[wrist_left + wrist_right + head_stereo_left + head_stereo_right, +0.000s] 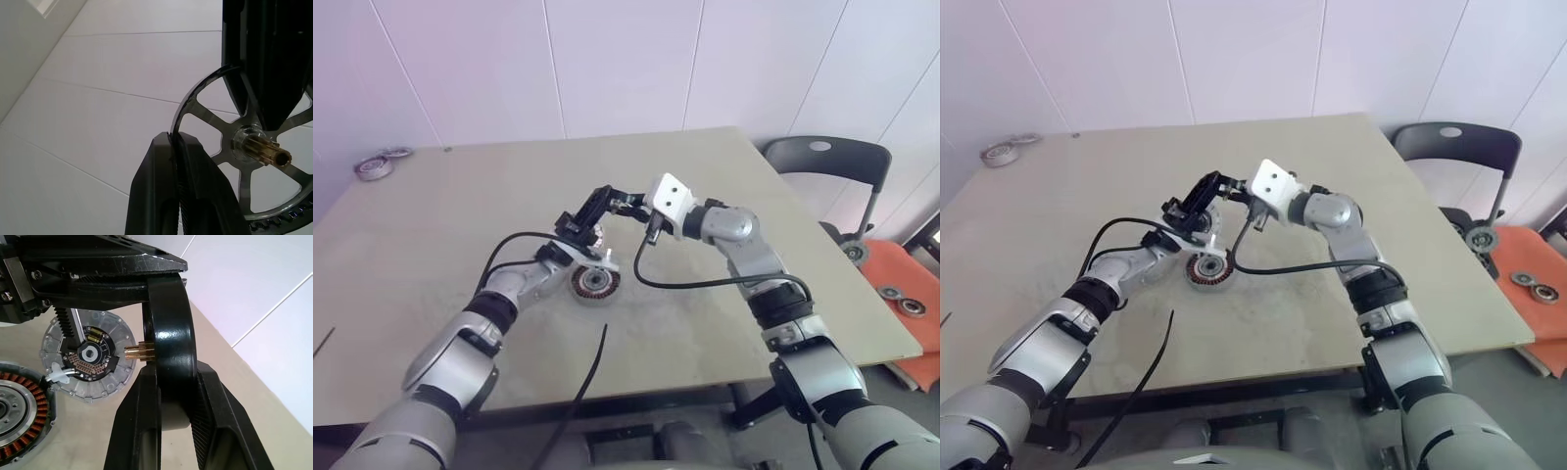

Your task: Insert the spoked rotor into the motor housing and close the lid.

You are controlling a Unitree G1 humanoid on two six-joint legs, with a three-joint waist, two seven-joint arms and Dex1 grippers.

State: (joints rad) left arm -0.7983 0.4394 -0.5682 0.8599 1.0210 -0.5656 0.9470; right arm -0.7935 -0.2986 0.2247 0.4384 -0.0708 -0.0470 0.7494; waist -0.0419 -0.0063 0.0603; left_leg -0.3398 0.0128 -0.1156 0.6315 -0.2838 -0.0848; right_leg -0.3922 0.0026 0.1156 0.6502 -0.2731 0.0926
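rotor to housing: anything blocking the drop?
Nothing visible on the motor housing: its copper windings and hub lie bare on the table. The spoked rotor is held in the air between the left claw and the right claw, above the housing. The lid lies beside the housing.

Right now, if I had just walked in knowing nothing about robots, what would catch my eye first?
Probably the two arms meeting above the middle of the table, both grippers clamped on one spoked rotor with a brass shaft. Just below them the motor housing lies on the tabletop, its copper-red windings showing, and a round silvery lid lies beside it.
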